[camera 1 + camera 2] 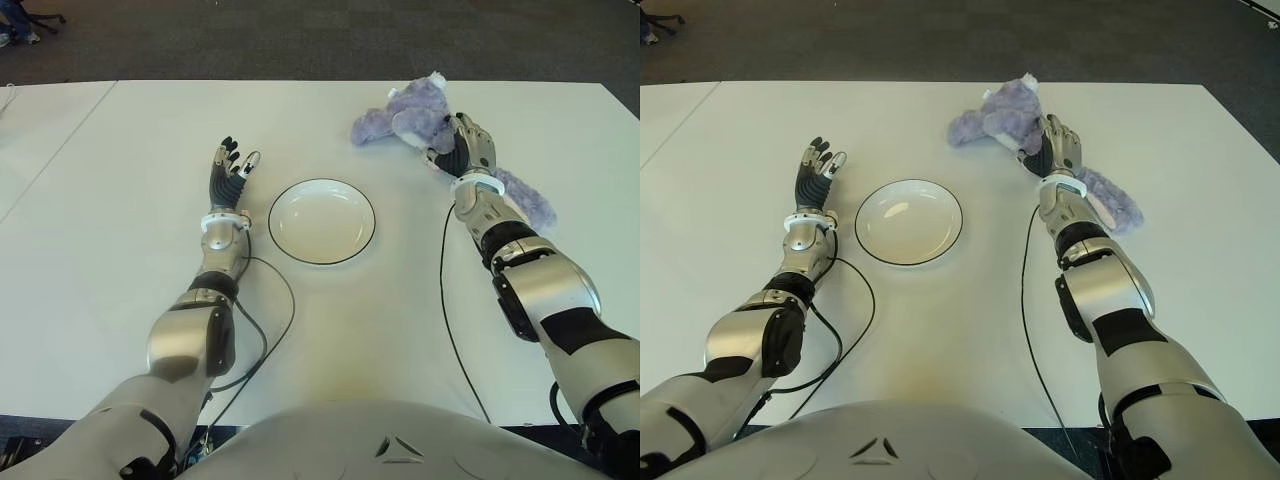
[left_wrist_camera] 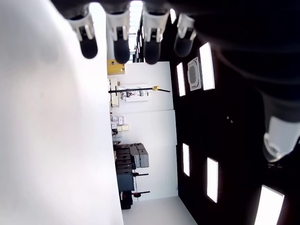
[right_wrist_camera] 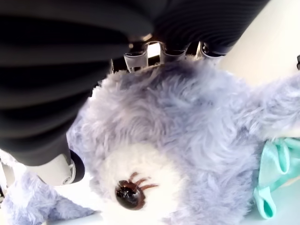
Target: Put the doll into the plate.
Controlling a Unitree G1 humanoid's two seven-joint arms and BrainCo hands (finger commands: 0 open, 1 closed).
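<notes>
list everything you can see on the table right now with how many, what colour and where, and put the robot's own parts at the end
Table: one, white, fills most of the eye views.
Plate: one, white with a dark rim, empty, at the table's centre between the two arms.
Doll: one, lavender plush with a white face and a mint bow, on the table beyond and right of the plate.
Floor: dark carpet beyond the table's far edge.
Left hand: one, black and silver, left of the plate, fingers spread, holding nothing.
Right hand: one, black and silver, fingers spread, at the doll's head.
</notes>
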